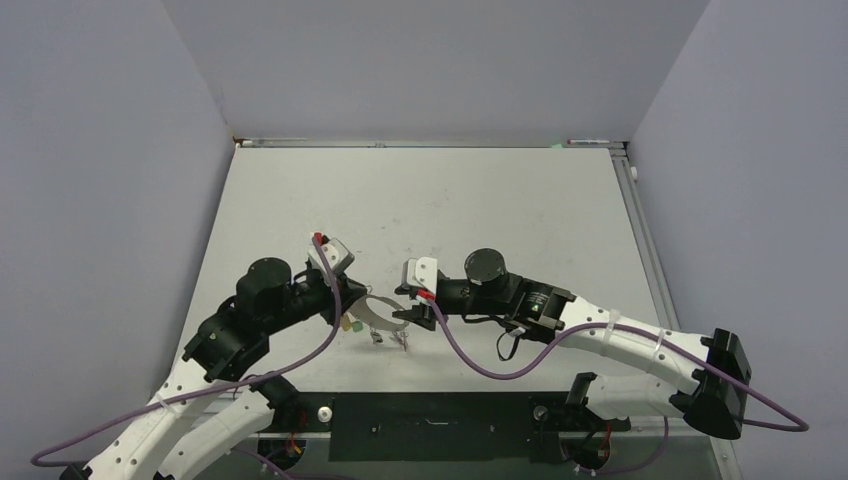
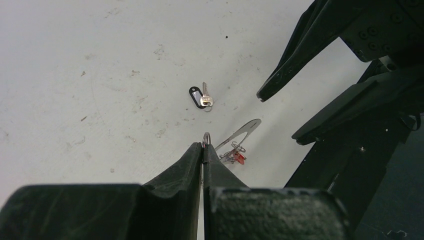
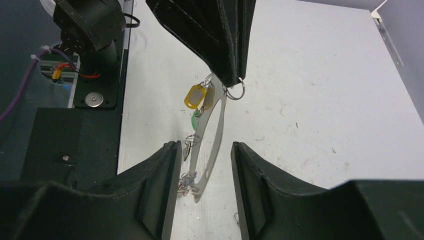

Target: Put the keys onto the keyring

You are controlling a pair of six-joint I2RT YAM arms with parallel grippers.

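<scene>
While both arms bend low over the table (image 2: 75, 75) and face each other, the left gripper (image 2: 203, 150) is pinched tight on one end of the keyring (image 3: 218, 127). The loop's long axis runs from there to the right gripper (image 3: 205, 145), whose jaws stand half wide, one on each side of its other end. The yellow key (image 3: 195, 95) and green key (image 3: 196, 120) hang on it. The silvery key (image 2: 205, 97) lies apart, ahead of the left gripper.

Left hand (image 1: 349, 311) and right hand (image 1: 404, 319) flank the grey keyring (image 1: 379, 308) over the table (image 1: 500, 200).
</scene>
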